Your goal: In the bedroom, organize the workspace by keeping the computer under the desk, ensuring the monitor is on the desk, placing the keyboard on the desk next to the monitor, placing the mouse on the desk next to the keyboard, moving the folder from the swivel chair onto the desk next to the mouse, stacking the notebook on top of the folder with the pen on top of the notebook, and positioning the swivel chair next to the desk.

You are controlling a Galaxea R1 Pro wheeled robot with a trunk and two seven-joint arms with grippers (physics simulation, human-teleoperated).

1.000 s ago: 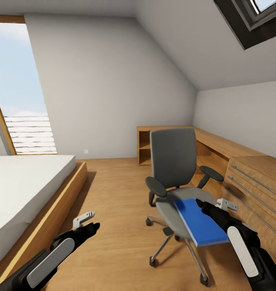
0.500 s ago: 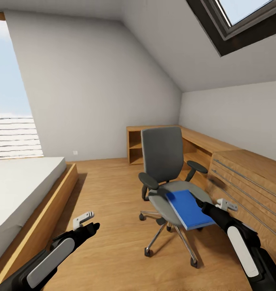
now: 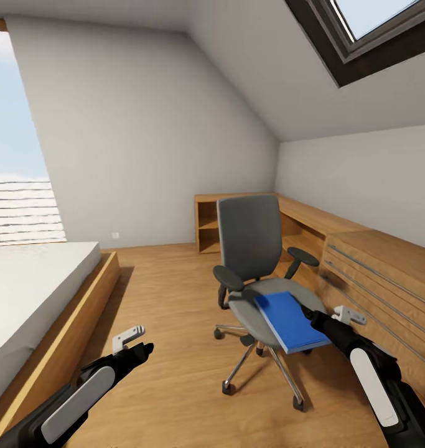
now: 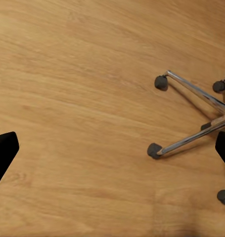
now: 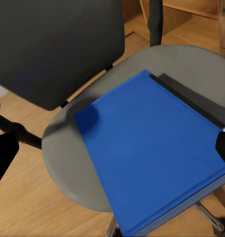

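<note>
While the folder [image 3: 291,322] rests on the swivel chair [image 3: 256,261], the right tool [image 3: 321,320] and left tool [image 3: 134,345] are held open, empty.

White walls meet a sloped ceiling [image 3: 249,74] holding a dark-framed skylight [image 3: 361,37]. A light wood floor [image 3: 168,298] runs from a white bed [image 3: 32,292] to a wooden shelf unit [image 3: 209,224] and a drawer chest [image 3: 380,274]. Daylight enters a tall window [image 3: 16,143].
</note>
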